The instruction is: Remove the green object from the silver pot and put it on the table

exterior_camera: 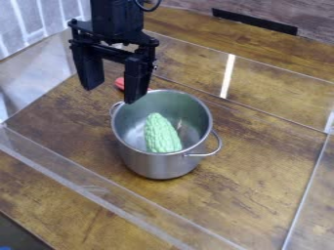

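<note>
The green object [160,133], a light green ridged oval, lies inside the silver pot [144,154], which stands near the middle of the dark brown wood-grain table [261,186]. The pot has a loop handle on its right side. My gripper [112,82] hangs just above and behind the pot's far left rim, with its two black fingers [89,70] pointing down and spread apart. It is open and holds nothing. It does not touch the green object.
A small red item [119,84] lies on the table behind the gripper, partly hidden by the fingers. Clear acrylic walls [229,73] stand around the table's edges. A black strip [255,20] lies at the far back.
</note>
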Motion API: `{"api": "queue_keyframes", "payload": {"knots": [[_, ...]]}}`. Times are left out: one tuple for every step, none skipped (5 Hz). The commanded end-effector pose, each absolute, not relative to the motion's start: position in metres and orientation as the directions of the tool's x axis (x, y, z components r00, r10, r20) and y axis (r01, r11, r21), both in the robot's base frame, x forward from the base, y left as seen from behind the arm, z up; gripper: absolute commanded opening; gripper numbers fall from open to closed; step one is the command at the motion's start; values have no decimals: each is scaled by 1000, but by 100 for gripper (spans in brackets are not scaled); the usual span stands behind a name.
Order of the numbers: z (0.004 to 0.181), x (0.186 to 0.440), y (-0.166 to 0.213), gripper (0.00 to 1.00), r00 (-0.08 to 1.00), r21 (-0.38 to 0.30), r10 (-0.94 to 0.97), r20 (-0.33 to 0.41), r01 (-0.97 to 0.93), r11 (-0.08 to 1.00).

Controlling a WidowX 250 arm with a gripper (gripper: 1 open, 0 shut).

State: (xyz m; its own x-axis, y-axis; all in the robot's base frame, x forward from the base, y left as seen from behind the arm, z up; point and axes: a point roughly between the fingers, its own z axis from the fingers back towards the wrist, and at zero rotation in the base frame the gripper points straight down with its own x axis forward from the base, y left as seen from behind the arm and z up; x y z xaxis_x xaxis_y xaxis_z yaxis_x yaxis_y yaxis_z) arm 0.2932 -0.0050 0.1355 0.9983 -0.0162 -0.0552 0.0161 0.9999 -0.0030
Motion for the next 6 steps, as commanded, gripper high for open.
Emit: {"api": "queue_keyframes", "payload": {"knots": [[121, 298, -15, 100, 998, -15, 17, -62, -18, 1000], [112, 304, -27, 100, 999, -20, 31, -43, -32, 999], [106, 308, -33, 100, 999, -21, 38, -39, -39, 999], [105, 317, -39, 100, 998, -20, 48, -36, -48, 999], [103, 326, -45, 100, 998, -22, 53, -35, -54, 998], [101, 332, -48, 100, 997, -25, 67, -32, -67, 997]]}}
